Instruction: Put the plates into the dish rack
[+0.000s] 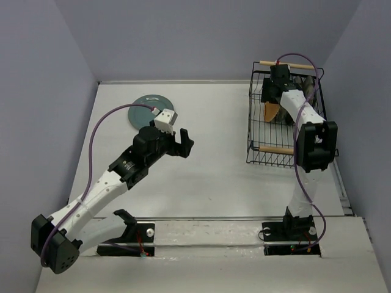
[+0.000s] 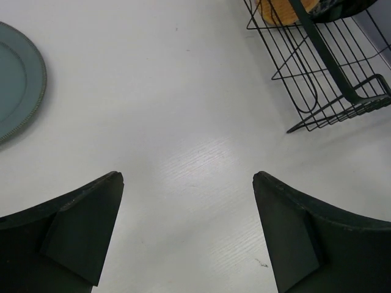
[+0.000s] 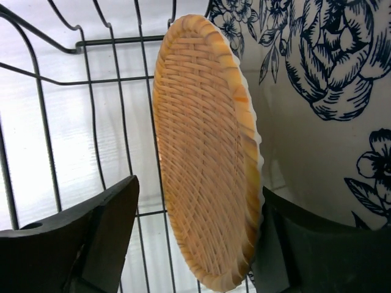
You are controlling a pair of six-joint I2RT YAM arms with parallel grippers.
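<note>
At the upper right of the overhead view, the black wire dish rack (image 1: 267,155) stands on the white counter (image 1: 232,177), with a light wooden rod handle (image 1: 287,63) at its far end and another at its near end. The right arm is reached down into it.

In the right wrist view, the right claw (image 3: 200,186) is seen spread, one dark finger (image 3: 85,244) at the lower left of the frame and the other at the lower right. The orange-tan plate (image 3: 204,159), patterned like basket weave, stands on edge between them inside the rack. A strip of rack wire and counter shows between the left-hand finger and the plate's face, so the plate is not pinched. Whether the right-hand finger touches the rim cannot be told. Just behind it, at the right of the frame, the white plate with blue flowers (image 3: 324,122) is set upright, close against the orange-tan one.

The left claw (image 1: 181,141) is held over bare counter near the middle of the overhead view, its fingers spread wide with nothing between them. The teal plate (image 1: 142,112) lies flat on the counter at the upper left, partly hidden by the left wrist, well apart from the rack.
</note>
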